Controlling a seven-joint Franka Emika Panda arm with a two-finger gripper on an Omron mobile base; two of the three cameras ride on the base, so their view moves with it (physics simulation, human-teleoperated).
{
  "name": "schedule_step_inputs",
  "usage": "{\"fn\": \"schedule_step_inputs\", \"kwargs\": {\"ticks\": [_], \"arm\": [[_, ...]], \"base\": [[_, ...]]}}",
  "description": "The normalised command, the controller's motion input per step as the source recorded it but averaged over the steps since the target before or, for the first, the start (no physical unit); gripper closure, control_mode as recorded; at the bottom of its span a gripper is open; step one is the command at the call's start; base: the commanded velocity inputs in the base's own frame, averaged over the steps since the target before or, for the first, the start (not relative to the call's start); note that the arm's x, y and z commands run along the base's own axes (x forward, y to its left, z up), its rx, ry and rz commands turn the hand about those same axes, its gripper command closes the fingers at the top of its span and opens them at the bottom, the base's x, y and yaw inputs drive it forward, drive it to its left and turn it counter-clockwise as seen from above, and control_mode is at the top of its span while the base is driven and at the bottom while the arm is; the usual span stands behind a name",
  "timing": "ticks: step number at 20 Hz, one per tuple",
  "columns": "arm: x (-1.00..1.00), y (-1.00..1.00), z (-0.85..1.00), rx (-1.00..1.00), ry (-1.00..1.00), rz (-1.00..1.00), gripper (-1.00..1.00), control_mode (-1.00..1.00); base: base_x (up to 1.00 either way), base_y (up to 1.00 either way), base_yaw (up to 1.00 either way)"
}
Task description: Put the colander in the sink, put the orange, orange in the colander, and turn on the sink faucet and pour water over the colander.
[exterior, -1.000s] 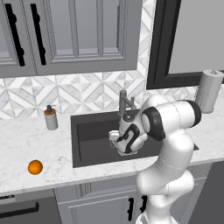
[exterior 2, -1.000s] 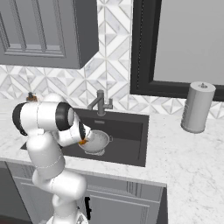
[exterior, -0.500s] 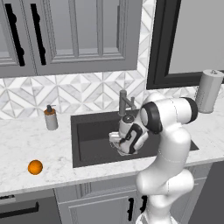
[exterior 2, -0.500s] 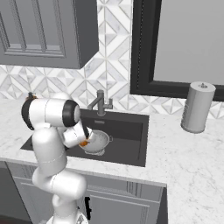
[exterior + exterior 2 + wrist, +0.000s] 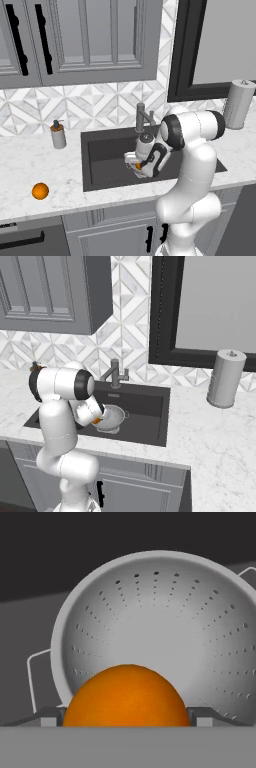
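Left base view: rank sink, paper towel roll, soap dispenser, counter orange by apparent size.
1. sink
2. paper towel roll
3. soap dispenser
4. counter orange

The orange sits nearer the camera yet looks smallest, so its place holds.

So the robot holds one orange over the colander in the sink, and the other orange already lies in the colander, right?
Not quite. The tool does hold an orange over the colander in the sink, but the colander is empty in the hand view. The other orange lies on the counter, as the left base view shows.
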Motion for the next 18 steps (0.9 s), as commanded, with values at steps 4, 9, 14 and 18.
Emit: {"fn": "schedule_step_inputs", "kwargs": {"ticks": [4,9,14,18], "arm": [[0.00,0.00,0.00,0.00,0.00,0.00,-1.00,-1.00],[0.00,0.00,0.00,0.00,0.00,0.00,-1.00,-1.00],[0.00,0.00,0.00,0.00,0.00,0.00,-1.00,-1.00],[0.01,0.00,0.00,0.00,0.00,0.00,-1.00,-1.00]], "base": [[0.00,0.00,0.00],[0.00,0.00,0.00],[0.00,0.00,0.00],[0.00,0.00,0.00]]}}
